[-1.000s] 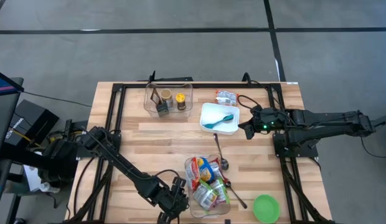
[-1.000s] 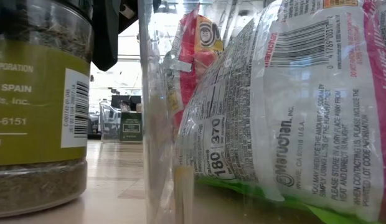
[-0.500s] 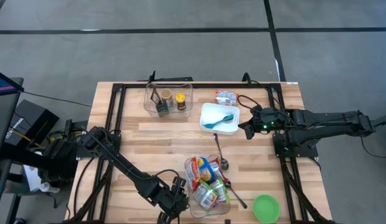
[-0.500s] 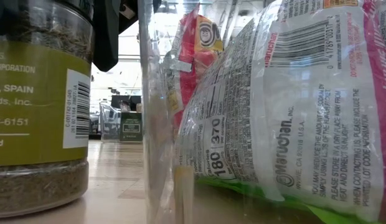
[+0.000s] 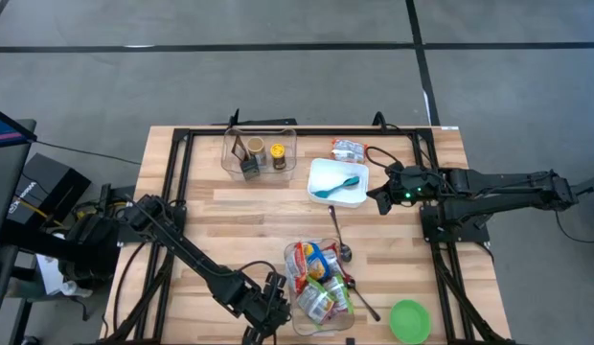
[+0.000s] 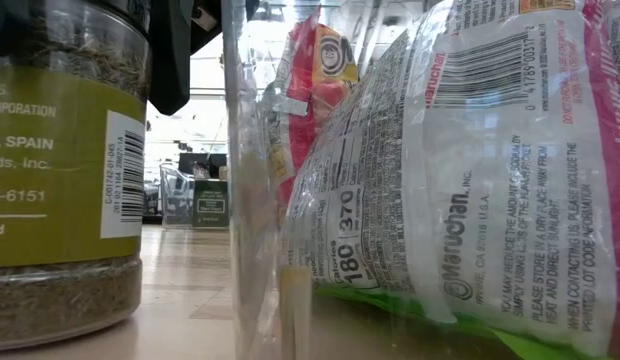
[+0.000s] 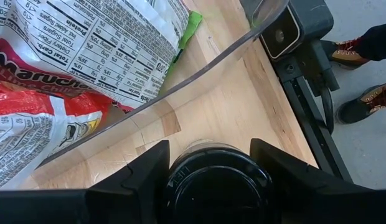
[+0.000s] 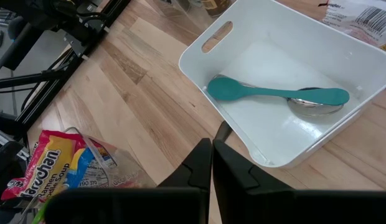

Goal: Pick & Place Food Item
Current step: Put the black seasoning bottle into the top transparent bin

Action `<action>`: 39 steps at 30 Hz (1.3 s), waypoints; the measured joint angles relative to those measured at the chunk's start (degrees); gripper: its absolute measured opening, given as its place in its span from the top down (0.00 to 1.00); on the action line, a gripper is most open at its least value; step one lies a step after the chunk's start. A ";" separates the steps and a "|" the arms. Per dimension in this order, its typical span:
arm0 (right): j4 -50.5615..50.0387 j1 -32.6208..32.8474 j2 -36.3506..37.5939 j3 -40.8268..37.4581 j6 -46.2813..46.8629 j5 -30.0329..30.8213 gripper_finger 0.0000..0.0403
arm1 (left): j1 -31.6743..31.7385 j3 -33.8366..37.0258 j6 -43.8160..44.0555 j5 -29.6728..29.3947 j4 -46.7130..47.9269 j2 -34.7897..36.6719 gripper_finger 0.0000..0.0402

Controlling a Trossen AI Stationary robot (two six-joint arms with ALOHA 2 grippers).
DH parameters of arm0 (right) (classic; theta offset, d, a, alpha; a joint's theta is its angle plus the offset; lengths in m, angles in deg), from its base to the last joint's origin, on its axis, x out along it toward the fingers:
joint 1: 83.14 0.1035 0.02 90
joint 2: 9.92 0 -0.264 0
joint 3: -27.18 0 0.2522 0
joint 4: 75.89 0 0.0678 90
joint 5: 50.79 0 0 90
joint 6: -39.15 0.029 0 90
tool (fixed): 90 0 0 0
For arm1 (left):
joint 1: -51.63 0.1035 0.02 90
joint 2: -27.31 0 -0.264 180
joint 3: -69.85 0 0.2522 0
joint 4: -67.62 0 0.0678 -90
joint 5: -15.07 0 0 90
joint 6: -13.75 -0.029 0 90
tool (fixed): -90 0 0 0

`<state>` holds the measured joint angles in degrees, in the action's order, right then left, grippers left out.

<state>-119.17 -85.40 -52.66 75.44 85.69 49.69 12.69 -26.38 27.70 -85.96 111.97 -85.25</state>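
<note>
L gripper (image 5: pixel 265 309) clamps a spice jar (image 6: pixel 60 170) standing on the table (image 5: pixel 239 225), just beside the clear bin (image 5: pixel 289 287) of ramen packs (image 5: pixel 316 278). R gripper (image 5: pixel 381 197) pinched together w/ nothing in it, near the white tray (image 5: pixel 326 196).

A glass spice jar (image 6: pixel 60 170) with a black lid (image 7: pixel 216 186) and an olive-green label stands upright on the desk (image 5: pixel 220 216) near its front edge, just beside the clear bin (image 5: pixel 289 287) of ramen packets (image 5: pixel 316 278). Dried herbs fill it. The left end effector (image 5: pixel 262 309) has its fingers (image 7: pixel 140 171) around the lid.
</note>
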 joint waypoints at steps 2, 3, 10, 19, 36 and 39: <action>0.00 -0.02 0.02 0.00 0.00 0.02 0.98 | 0.00 0.00 0.00 0.00 0.00 0.01 0.50; -0.01 -0.02 0.01 0.00 0.00 0.01 0.98 | 0.00 0.00 0.00 0.00 0.00 0.01 0.50; 0.00 -0.01 0.02 0.00 0.00 0.02 0.98 | -0.13 -0.02 0.04 -1.25 1.14 5.59 0.51; 0.00 -0.02 0.02 0.00 0.00 0.00 0.98 | 1.41 -0.02 1.28 -5.53 7.09 18.06 0.50; 0.00 0.00 0.00 0.00 0.00 0.02 0.98 | 10.34 -0.02 2.93 -11.52 15.56 26.02 0.50; 0.00 -0.02 0.02 0.00 0.00 0.00 0.98 | 13.70 -0.02 2.96 -11.52 15.56 26.02 0.49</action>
<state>-119.17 -85.42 -52.64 75.44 85.69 49.69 26.39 -26.41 30.66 -97.47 127.53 -59.23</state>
